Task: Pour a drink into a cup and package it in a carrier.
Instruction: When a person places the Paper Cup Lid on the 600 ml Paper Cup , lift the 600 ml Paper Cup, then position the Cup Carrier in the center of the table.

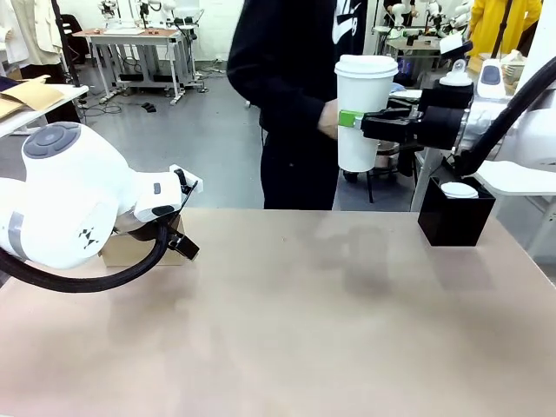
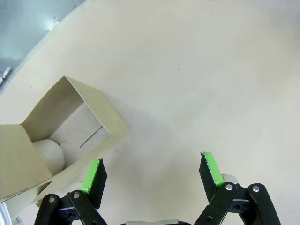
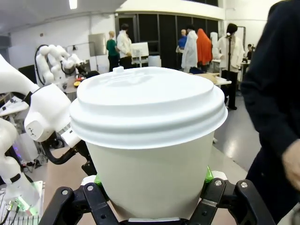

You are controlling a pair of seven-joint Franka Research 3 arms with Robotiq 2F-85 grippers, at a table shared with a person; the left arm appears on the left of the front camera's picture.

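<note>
"Where's the cup?"

"The white cup is up in the air, just left of the small black box and well above the bench. The right gripper has its jaws clamped on the cup's sides. A person's hand is close behind it."

"Poured, then?"

"Likely. The lid is on, so I can't see inside. I'd judge filling and capping done."

"And the packing?"

"Not yet done. The carrier lies on the bench well apart from the black box, over at the left side. The left gripper hangs near it, jaws spread wide, holding nothing. The cup has yet to cross over and go down into a slot."
</note>
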